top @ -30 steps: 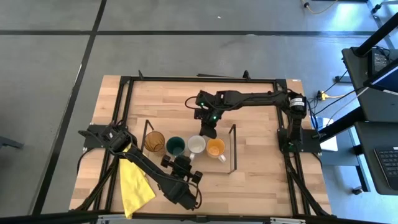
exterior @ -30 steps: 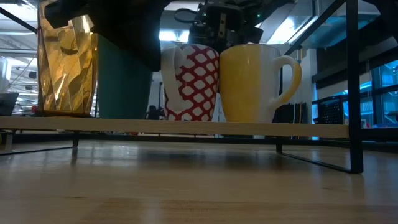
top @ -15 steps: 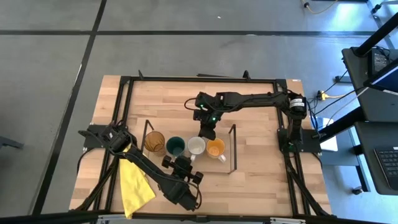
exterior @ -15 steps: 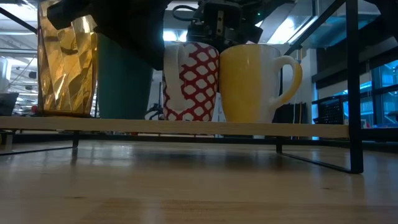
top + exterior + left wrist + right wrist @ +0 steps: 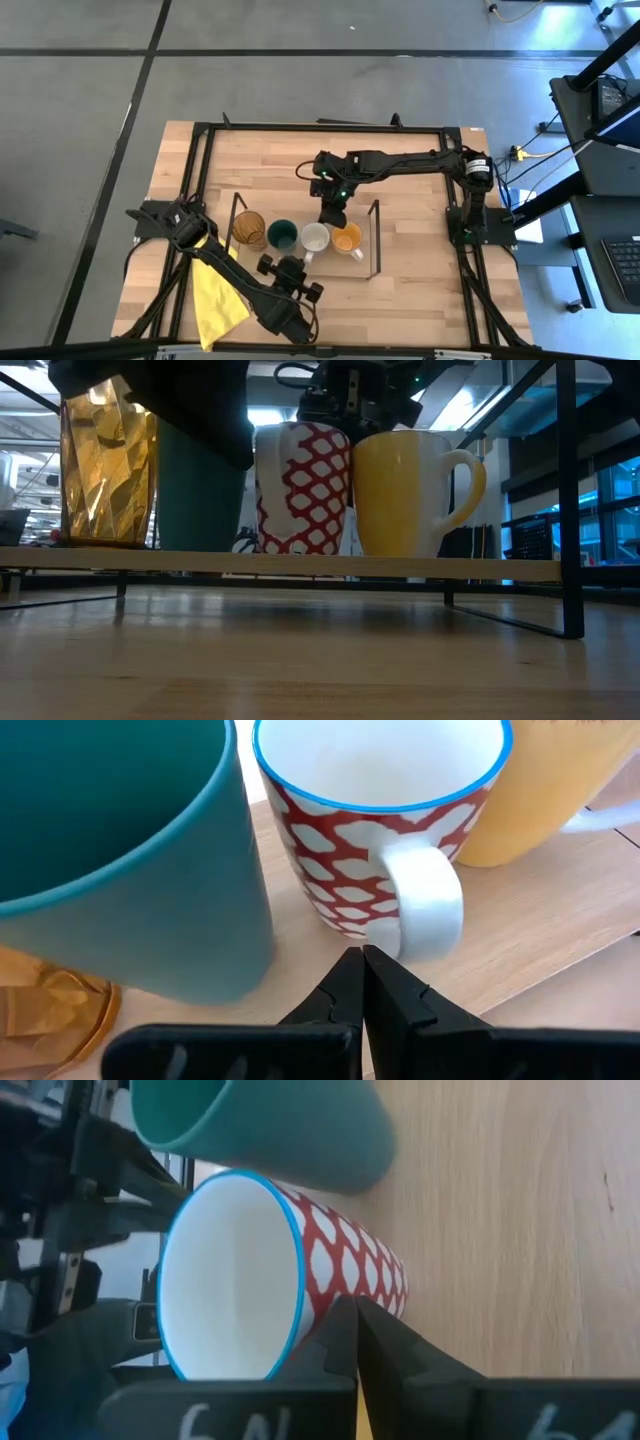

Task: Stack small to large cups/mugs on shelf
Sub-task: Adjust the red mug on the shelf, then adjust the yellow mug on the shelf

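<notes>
Cups stand in one row on the shelf (image 5: pixel 365 268), a low light-wood board with a thin black wire frame upright at each end, raised above the tabletop (image 5: pixel 420 300). From the left arm's side the row runs: amber tumbler (image 5: pixel 249 229), green cup (image 5: pixel 282 235), white mug (image 5: pixel 316 236), orange mug (image 5: pixel 346 238). Neighbours sit close, the white mug and orange mug just beside each other in the low view, so little room lies between them. Past the orange mug a bare stretch of board runs to the end frame, and open tabletop lies on both long sides of the shelf.

Left claw (image 5: pixel 362 982) is pinched fully shut and holds nothing; its tips sit at the white mug's handle (image 5: pixel 420 905), low on the near side of the row, touching or almost so. Right claw (image 5: pixel 355 1342) is also shut and empty, its tips against or right beside the white mug's wall on the far side.

White mug is white inside with a blue rim and a red lattice pattern outside. Tumbler is faceted and translucent. Green cup is a plain teal-green with no handle showing. Orange mug's handle points toward the end frame. A yellow cloth (image 5: pixel 215 295) lies near the left arm.
</notes>
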